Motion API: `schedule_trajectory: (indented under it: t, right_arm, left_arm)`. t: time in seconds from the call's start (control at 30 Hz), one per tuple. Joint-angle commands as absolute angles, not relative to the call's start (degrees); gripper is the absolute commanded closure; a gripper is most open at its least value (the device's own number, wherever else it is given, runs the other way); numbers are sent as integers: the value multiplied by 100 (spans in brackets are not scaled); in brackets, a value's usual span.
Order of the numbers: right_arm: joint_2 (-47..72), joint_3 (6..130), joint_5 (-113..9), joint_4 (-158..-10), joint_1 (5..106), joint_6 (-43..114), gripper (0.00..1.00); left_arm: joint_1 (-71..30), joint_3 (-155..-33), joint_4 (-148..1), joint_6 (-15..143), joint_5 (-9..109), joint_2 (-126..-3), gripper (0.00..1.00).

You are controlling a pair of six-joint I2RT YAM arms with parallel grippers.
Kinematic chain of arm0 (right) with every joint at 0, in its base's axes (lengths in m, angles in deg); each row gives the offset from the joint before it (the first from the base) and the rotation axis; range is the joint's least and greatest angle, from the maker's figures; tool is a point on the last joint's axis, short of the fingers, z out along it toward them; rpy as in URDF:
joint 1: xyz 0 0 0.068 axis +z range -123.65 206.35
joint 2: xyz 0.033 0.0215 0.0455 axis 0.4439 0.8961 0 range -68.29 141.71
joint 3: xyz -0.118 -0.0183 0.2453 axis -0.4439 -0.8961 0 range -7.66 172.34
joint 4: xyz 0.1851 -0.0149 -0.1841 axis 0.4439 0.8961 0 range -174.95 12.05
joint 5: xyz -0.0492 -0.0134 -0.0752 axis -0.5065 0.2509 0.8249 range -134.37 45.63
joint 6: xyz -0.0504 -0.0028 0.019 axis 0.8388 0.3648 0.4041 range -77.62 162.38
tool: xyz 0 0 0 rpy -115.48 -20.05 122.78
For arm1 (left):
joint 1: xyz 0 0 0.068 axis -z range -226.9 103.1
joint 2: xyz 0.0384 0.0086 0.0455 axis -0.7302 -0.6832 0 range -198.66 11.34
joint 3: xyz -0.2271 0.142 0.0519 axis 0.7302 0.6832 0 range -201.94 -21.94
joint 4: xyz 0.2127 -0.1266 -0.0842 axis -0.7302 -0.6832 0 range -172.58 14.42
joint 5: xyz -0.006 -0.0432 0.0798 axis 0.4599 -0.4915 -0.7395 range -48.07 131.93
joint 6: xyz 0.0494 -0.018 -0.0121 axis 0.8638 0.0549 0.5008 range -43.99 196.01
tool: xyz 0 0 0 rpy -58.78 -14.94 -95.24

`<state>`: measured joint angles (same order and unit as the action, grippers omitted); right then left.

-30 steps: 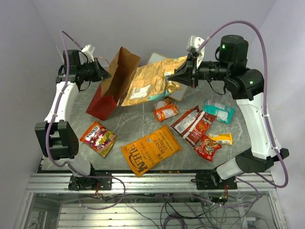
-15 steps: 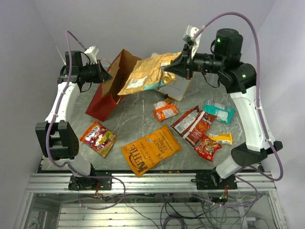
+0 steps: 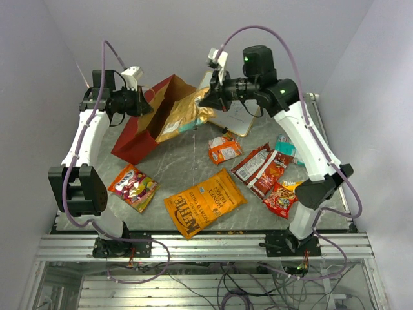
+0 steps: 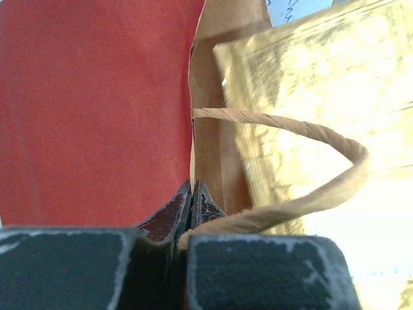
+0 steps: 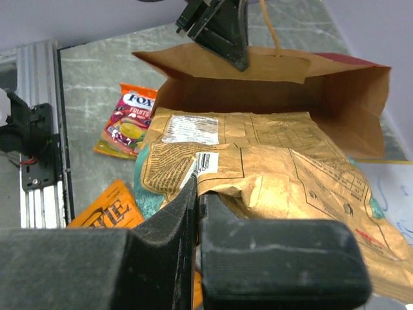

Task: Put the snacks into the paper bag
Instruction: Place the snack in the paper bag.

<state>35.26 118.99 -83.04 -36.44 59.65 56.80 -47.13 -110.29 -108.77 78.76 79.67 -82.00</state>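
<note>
The right gripper (image 5: pixel 197 187) is clamped tight on the edge of the tan chip bag (image 5: pixel 258 161). The far end of that bag lies in the mouth of the paper bag (image 5: pixel 335 90) straight ahead; how deep it reaches is hard to judge. Across that mouth, the left gripper (image 4: pixel 191 194) pinches the paper bag's rim beside a loop handle (image 4: pixel 310 132), and the bag lies tipped with its opening toward the right gripper. Nearer the arm bases than the right gripper, an orange chip bag (image 3: pixel 204 202), a small orange pack (image 3: pixel 224 150) and maroon packs (image 3: pixel 261 169) lie on the table (image 3: pixel 187 161). A fruit-sweet packet (image 3: pixel 133 187) lies below the left gripper.
</note>
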Motion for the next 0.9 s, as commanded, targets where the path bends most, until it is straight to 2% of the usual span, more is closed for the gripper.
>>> schedule_trajectory:
  t: [0.0,0.27,0.5,0.67,0.87]
  right_arm:
    - [3579,12135,-8355,-3664,6091,5747,100]
    - [3667,11783,-8699,-3982,6308,5230,100]
    - [3829,11375,-7959,-4704,6321,4766,100]
    - [4290,11830,-8655,-4601,6313,4497,100]
    - [4038,11098,-9276,-5262,6282,4321,100]
  left_arm:
    - [-4662,-11175,-11131,8433,8121,-8192,92]
    - [-4484,-11116,-11036,8578,8238,-8212,92]
    - [-4439,-10856,-10802,8407,8380,-8008,93]
    - [-4441,-10842,-10883,8831,8474,-7963,93]
    - [-4444,-10952,-11232,9542,9021,-8067,93]
